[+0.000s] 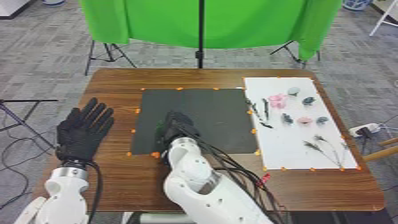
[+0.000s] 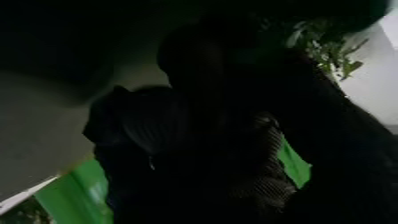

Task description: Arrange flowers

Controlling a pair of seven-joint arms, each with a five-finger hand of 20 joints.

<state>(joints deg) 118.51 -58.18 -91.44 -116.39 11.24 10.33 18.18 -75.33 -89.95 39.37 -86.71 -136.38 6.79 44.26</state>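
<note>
My left hand is held above the table's left side, its fingers straight and pointing away. Over the left part of the black mat is my right hand, dark against it, with a bit of green beside it. The right wrist view has my black-gloved right hand in deep shadow, with leafy green sprigs near it; whether it holds them is hidden. On the white sheet lie a large pink flower, a smaller pink flower, several small dark pieces, dark stems and thin sprigs.
The brown wooden table surrounds the mat and sheet, whose edges carry orange markers. Black cables run along my right arm. Behind the table stands a green cloth on a stand, and a wooden stool part is at the right.
</note>
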